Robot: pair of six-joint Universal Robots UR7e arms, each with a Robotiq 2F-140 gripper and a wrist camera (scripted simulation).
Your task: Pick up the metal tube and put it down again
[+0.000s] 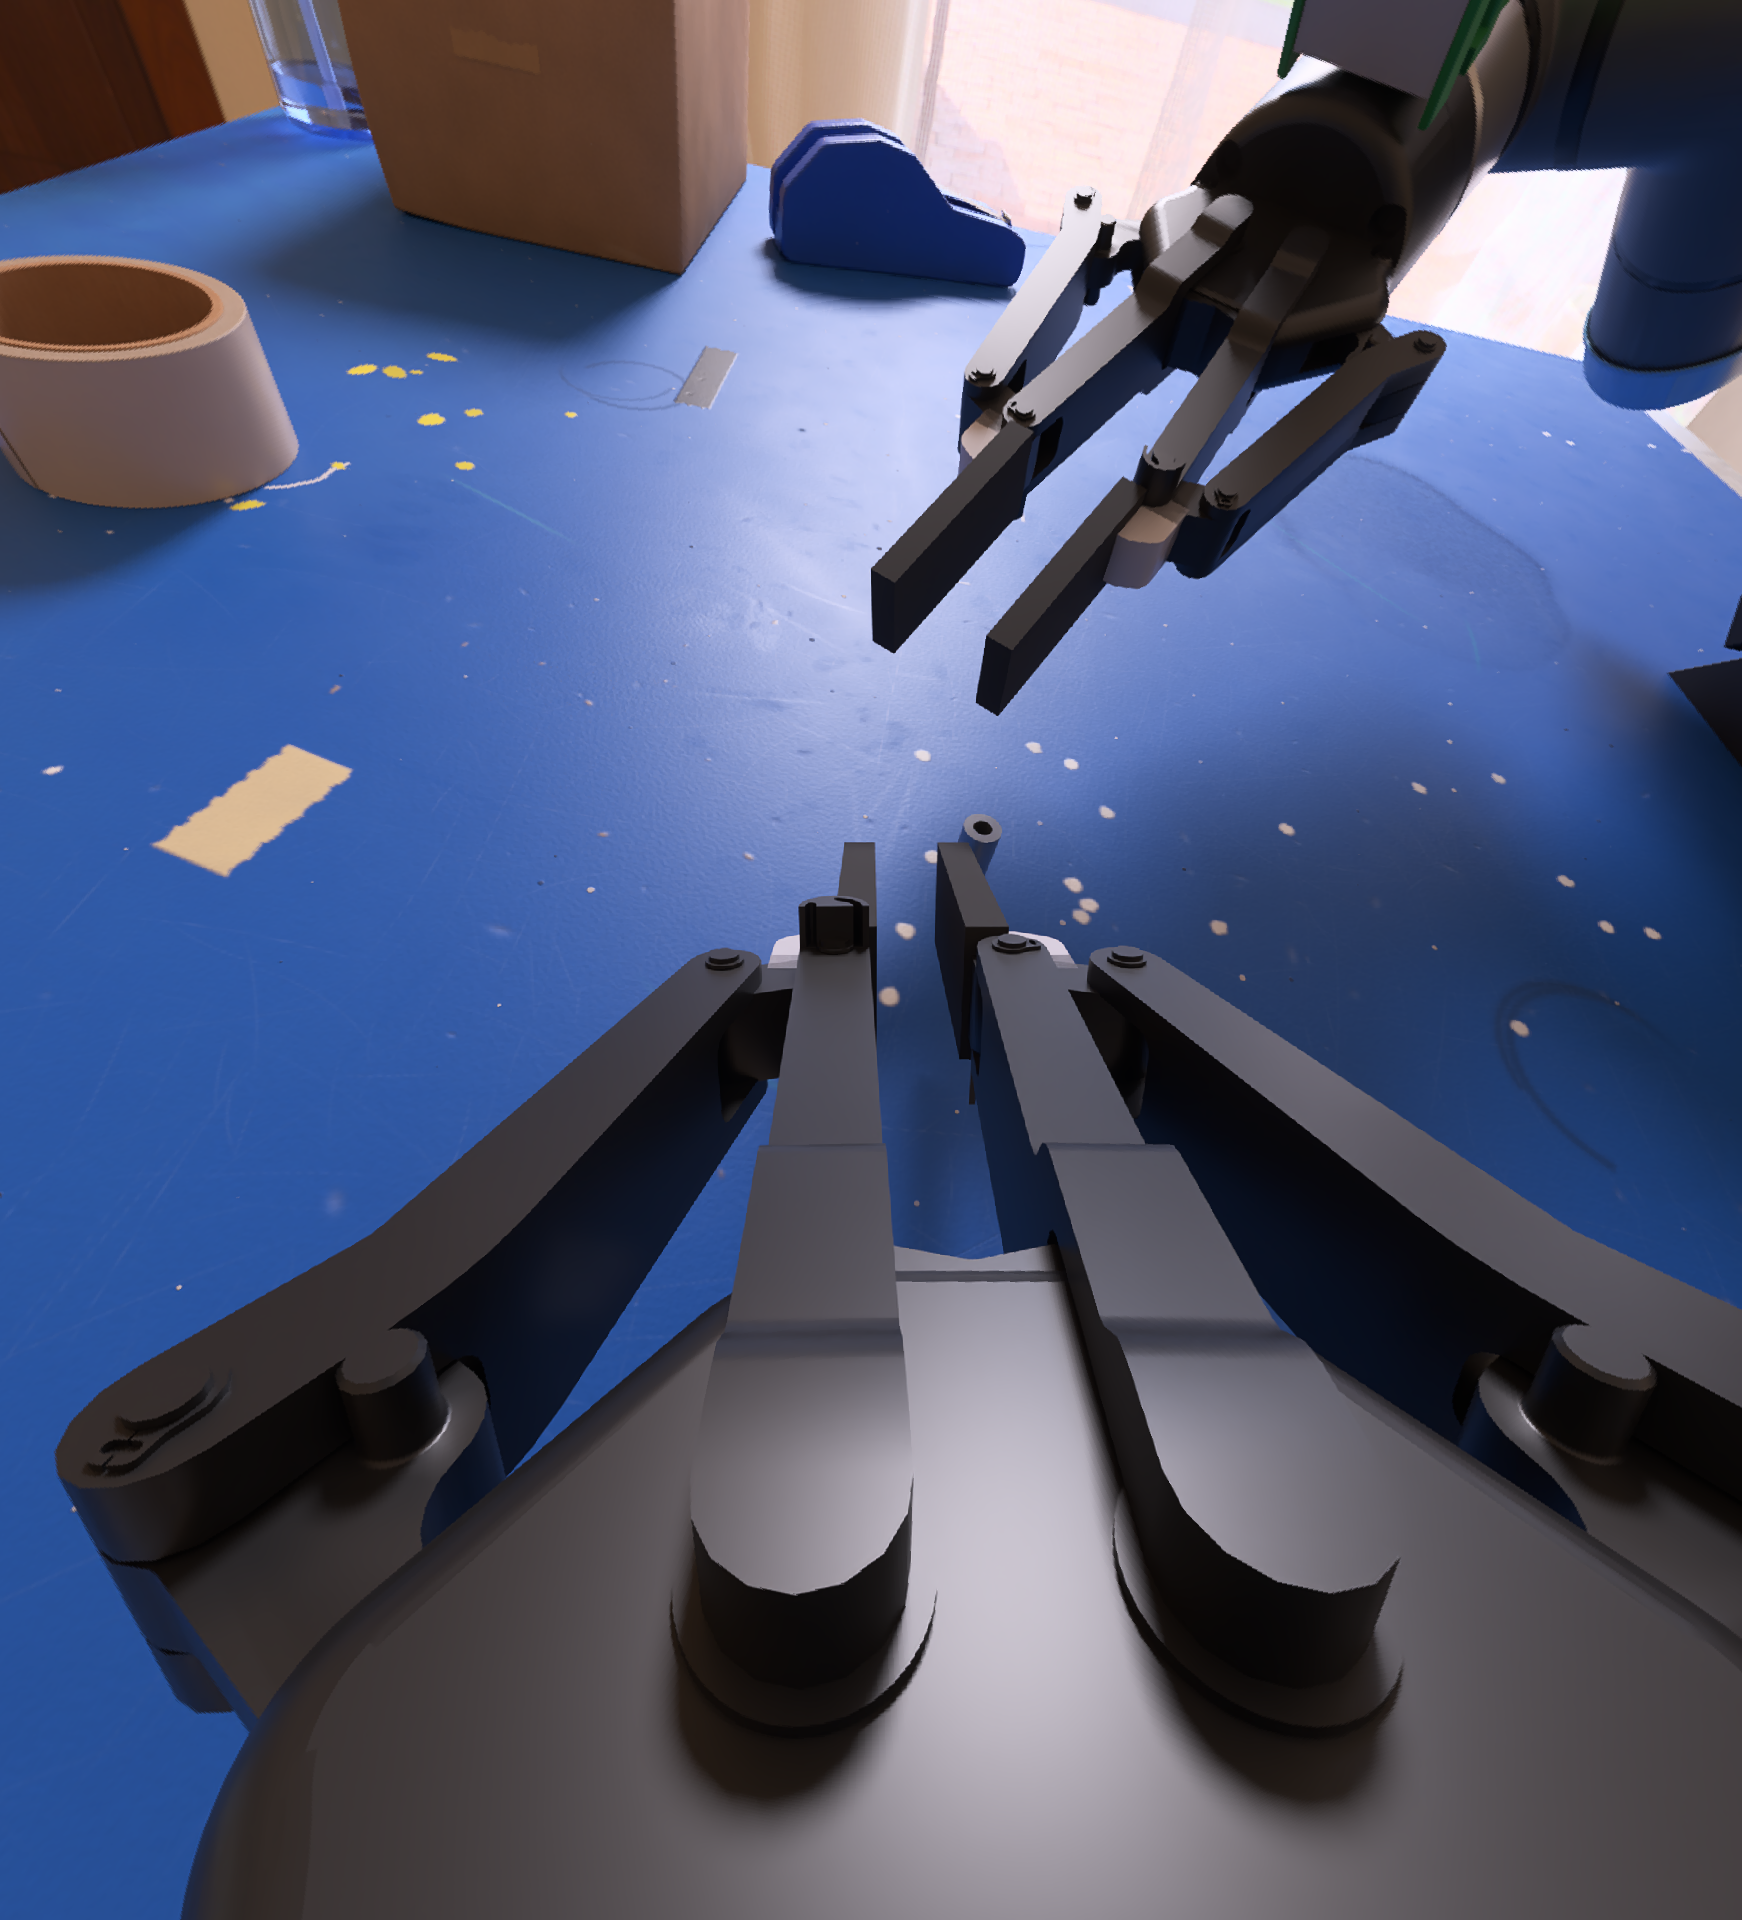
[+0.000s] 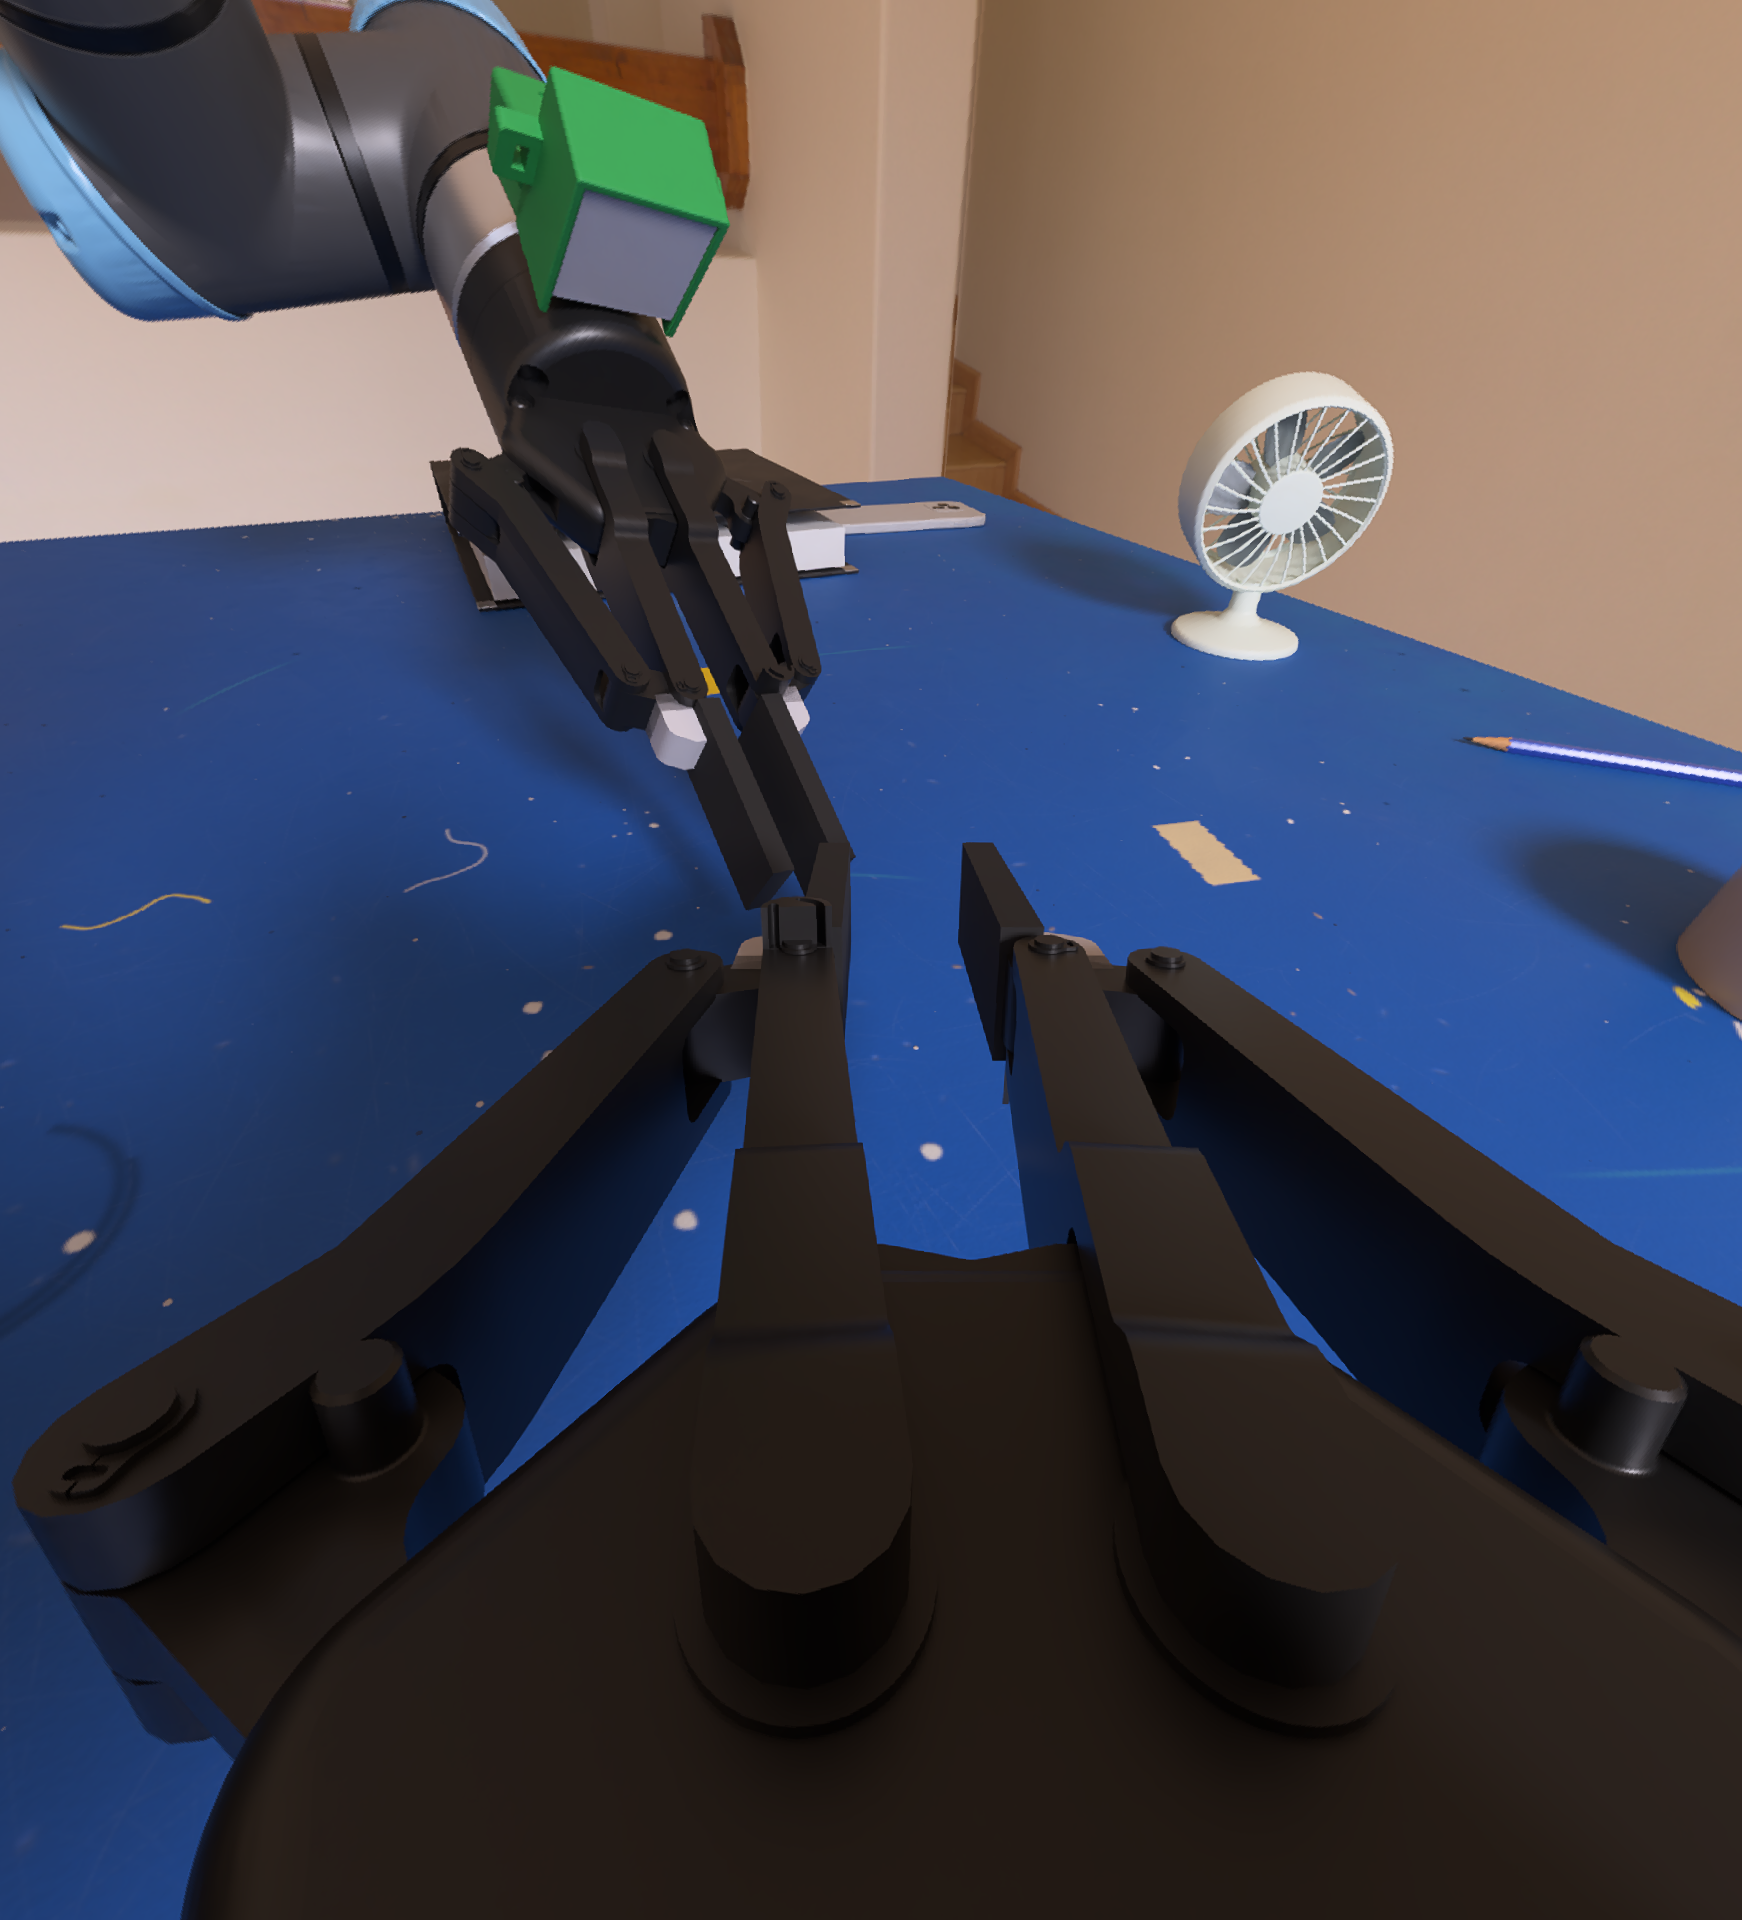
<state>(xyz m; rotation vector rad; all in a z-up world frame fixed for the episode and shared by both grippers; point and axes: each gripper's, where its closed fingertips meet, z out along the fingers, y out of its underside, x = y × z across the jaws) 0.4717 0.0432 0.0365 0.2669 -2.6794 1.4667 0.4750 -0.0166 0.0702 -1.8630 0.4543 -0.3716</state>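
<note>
The metal tube (image 1: 981, 837) is a short, small, bluish-grey cylinder with an open bore at its visible end, standing upright on the blue table (image 1: 534, 644) just past the tip of the left gripper (image 1: 903, 857), touching or almost touching the outer side of one finger; its lower length is hidden behind that finger. It sits outside the gap, not between the fingers, which stand narrow with only a slim slot of table between them. The right gripper (image 2: 903, 862) hangs beyond the tube, fingers moderately parted and holding nothing, and the right wrist view does not show the tube at all. The step in hand looks like the approach to the grasp. To do it well, the left gripper likely needs to widen and shift sideways until the tube stands between the fingers, then close squarely across its body, since so small and round a piece may tip over if nudged from one side.
</note>
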